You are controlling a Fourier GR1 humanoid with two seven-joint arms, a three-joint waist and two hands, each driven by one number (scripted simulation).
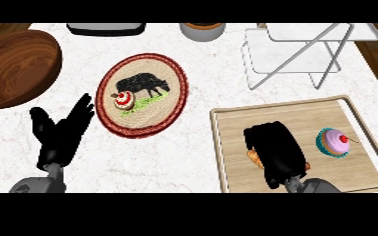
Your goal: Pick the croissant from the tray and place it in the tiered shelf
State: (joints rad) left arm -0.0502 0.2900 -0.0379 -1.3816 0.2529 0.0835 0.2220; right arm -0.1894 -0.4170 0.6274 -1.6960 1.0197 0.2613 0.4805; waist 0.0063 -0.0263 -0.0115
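Nearest the camera, the left hand (60, 130) rests at the lower left of the view over the white marble worktop (192, 60), its fingers straight and spread, pointing up and holding nothing. Beyond and to the left of it, a dark wooden bowl (26, 70) sits partly cut off by the view's edge. Just right of that hand's fingertips lies a round woven plate (142, 96) with a red rim and a black animal figure at its middle; a small red-and-white striped item (124, 100) sits on the plate close to the fingertips.

Further right, the right hand (277, 150) is down inside the pale wooden tray (221, 145), its fingers curled over the croissant (255, 157). Only a sliver of golden-brown pastry shows at the hand's left side; the rest is hidden beneath the black fingers, so the croissant still lies in the tray. Just right of this hand, also in the tray and apart from it, stands a cupcake (334, 142) with pink frosting, a teal wrapper and a cherry on top.

Beyond the right hand, past the tray's far rim, stands the white tiered shelf (295, 55) with its slanted metal legs. Left of the shelf, at the far edge, a grey bowl (201, 30) and a dark rectangular object (105, 28) are partly visible.
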